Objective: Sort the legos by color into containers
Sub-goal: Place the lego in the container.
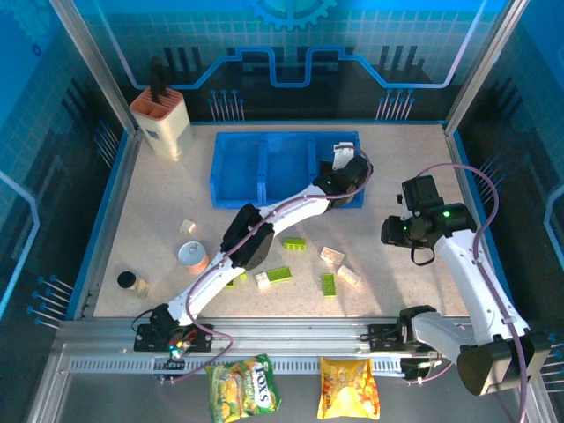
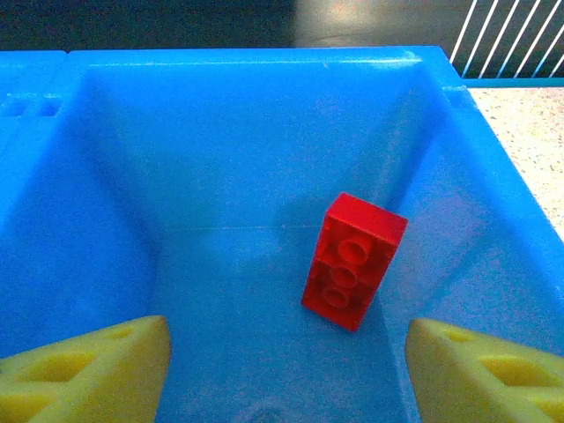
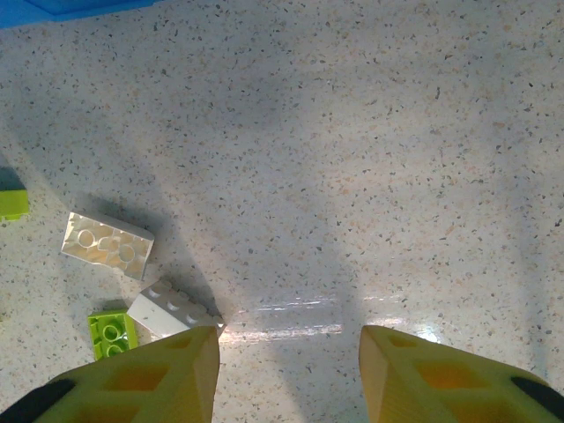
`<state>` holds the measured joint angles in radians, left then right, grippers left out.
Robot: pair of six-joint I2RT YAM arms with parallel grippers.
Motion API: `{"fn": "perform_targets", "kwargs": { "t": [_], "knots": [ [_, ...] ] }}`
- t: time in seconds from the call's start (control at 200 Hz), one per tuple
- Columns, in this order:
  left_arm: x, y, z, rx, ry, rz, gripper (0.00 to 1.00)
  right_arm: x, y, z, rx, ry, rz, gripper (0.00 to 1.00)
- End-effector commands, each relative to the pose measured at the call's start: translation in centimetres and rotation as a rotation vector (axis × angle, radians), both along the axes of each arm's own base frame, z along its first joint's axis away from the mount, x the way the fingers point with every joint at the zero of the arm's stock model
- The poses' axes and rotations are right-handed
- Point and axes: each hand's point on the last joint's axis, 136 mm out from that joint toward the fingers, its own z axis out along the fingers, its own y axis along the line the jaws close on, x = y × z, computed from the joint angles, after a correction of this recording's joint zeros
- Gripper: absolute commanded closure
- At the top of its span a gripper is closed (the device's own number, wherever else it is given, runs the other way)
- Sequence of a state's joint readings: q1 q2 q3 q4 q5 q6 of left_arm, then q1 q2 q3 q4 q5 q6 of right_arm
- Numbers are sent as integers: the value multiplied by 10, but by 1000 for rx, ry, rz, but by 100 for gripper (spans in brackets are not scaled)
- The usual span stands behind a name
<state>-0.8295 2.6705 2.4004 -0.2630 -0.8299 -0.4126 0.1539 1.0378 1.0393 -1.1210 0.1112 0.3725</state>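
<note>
In the left wrist view a red lego lies loose on the floor of the blue containers tray. My left gripper hangs open above it, yellow fingers well apart and touching nothing. From above, the left gripper reaches into the right compartment of the tray. My right gripper is open over bare table, to the right of two white legos and a green one. The right gripper hovers right of the scattered legos.
A beige knife block stands at the back left. A small round can and a dark jar sit on the left of the table. Green and white bricks lie around the middle. Two snack bags lie at the near edge.
</note>
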Motion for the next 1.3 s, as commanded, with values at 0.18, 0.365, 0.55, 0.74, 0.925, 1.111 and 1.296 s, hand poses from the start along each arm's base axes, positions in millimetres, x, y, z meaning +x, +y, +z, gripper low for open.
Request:
{"fn": "perform_targets", "kwargs": {
  "t": [0.18, 0.365, 0.55, 0.74, 0.925, 1.111, 1.296],
  "knots": [
    [2, -5, 37, -31, -64, -31, 32, -3, 2, 0, 11, 13, 16, 53],
    [-6, -3, 69, -41, -97, -56, 33, 2, 1, 10, 8, -15, 10, 53],
    [-19, 3, 87, -46, -91, -80, 33, 7, 7, 14, 26, -26, 8, 53],
    [-34, 8, 99, -58, -53, -116, 34, 10, 18, 13, 32, -29, 27, 54],
    [-54, 11, 107, -77, 40, -185, 34, 12, 35, 9, 24, -19, 77, 54],
    [-79, 23, 112, -60, 136, -272, 34, 11, 52, 4, -11, 3, 116, 54],
    [-101, 60, 103, -101, 263, -317, 33, 8, 70, -8, -39, 33, 143, 54]
  ]
}}
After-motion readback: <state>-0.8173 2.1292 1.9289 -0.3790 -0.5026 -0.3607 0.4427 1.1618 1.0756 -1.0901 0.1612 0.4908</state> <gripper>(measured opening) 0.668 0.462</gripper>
